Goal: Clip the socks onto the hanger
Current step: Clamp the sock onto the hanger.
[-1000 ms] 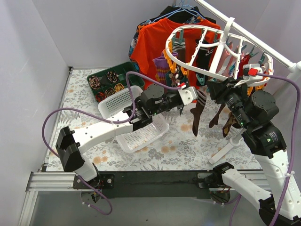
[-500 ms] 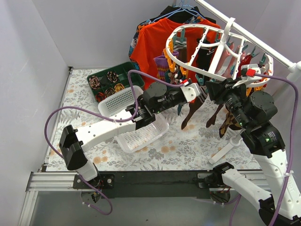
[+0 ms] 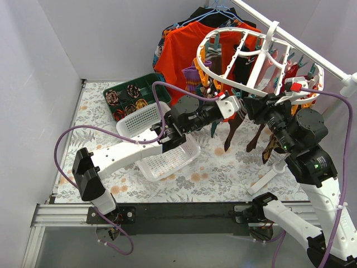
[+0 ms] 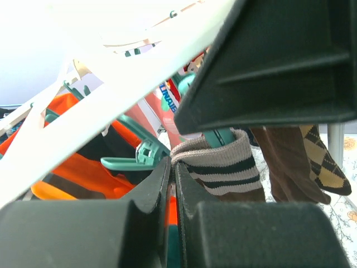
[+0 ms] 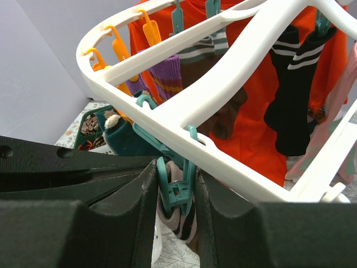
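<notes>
The white oval hanger [image 3: 223, 34] hangs at the back right with several socks clipped to it. My left gripper [image 3: 236, 106] is shut on the tan, dark-striped cuff [image 4: 223, 167] of a long brown sock [image 3: 230, 131], holding it up under the rim. In the left wrist view my gripper [image 4: 173, 167] pinches the cuff's edge just below a teal clip [image 4: 220, 137]. My right gripper [image 5: 176, 187] squeezes that teal clip [image 5: 178, 178] under the white rim [image 5: 223, 78]. The cuff [image 5: 187, 226] sits in the clip's mouth. An argyle sock [image 4: 321, 162] hangs beside it.
A big orange T-shirt [image 3: 184, 50] hangs behind the hanger on a white rail [image 3: 312, 50]. A green tray [image 3: 125, 97] of rolled sock bundles and two white baskets [image 3: 167, 159] lie on the floral table under my left arm. A white stand foot [image 3: 268, 178] is at right.
My left gripper has risen to the right with the brown sock, bringing its cuff up to the teal clip. The sock's lower end has swung. The right gripper has stayed at the rim.
</notes>
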{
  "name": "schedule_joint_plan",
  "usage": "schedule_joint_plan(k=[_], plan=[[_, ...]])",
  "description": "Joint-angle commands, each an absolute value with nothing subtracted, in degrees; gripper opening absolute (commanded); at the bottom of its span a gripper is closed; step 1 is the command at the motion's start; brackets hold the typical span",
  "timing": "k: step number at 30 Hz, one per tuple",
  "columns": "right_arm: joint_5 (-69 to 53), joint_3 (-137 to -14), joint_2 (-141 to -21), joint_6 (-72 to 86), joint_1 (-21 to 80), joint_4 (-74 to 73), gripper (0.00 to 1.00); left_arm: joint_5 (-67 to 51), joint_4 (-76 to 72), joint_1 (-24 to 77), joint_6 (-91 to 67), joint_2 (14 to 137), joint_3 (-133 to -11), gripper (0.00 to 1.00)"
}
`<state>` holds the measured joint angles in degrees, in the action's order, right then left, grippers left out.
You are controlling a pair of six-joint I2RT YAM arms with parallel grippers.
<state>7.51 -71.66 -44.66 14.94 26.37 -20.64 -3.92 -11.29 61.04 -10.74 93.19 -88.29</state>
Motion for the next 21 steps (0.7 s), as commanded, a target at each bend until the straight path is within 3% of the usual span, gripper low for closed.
schedule_joint_plan(k=[1,7,9,13,16,20,21], plan=[[7.21,-71.02,-43.86,14.15,26.46,-18.81,0.01,-2.99,-12.48,61.7,-11.16,92.73,-90.7,0.0],[7.38,-70.49,-43.42,13.97,26.54,-18.9,0.01,-3.08,-12.83,61.87,-11.95,92.72,-90.97,0.0],[7.56,-70.49,-43.16,13.8,26.54,-19.07,0.12,-2.9,-12.75,61.87,-12.22,92.72,-91.05,0.0],[8.0,-70.58,-42.19,13.71,26.46,-19.16,0.46,-2.81,-13.36,61.96,-13.01,92.55,-90.44,0.0],[8.0,-70.58,-41.31,13.8,26.54,-19.25,0.59,-2.9,-13.8,61.96,-13.54,92.46,-89.83,0.04],[8.44,-70.58,-39.03,13.27,26.54,-19.25,0.65,-2.29,-13.89,61.96,-14.5,92.02,-89.3,0.1],[8.44,-70.58,-38.5,13.1,26.54,-19.25,0.66,-2.02,-14.06,61.96,-15.2,91.67,-89.04,0.18]])
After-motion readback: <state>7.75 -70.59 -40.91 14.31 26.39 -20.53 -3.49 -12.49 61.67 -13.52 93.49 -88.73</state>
